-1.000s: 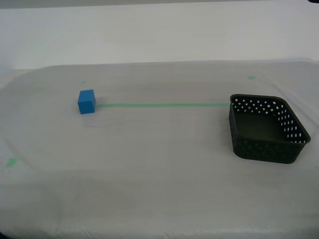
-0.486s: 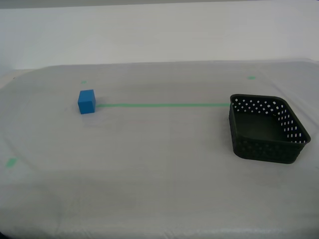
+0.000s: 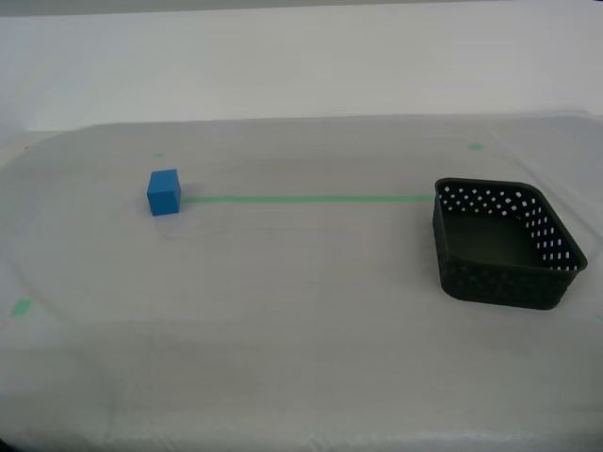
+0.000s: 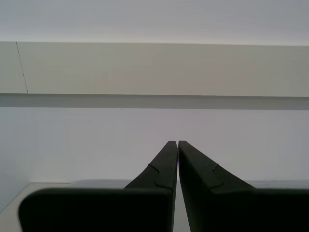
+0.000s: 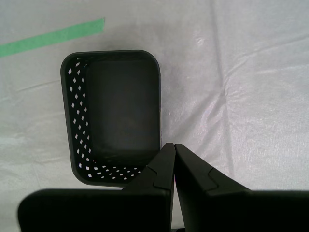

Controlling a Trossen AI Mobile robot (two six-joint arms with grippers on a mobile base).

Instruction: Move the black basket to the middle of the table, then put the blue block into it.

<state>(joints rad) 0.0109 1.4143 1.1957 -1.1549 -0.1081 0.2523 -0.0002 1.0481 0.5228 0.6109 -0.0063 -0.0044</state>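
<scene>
On the counter, the blue block sits toward the exterior view's left, at one end of the green tape line. The black basket stands empty at the line's other end, toward that view's right. Neither arm appears there. My first claw hangs pinched closed above the basket's rim; my second claw, closed too, faces a bare wall.

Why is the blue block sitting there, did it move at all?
No. The blue block sits at the same end of the green tape line, at the exterior view's left, exactly as before.
</scene>
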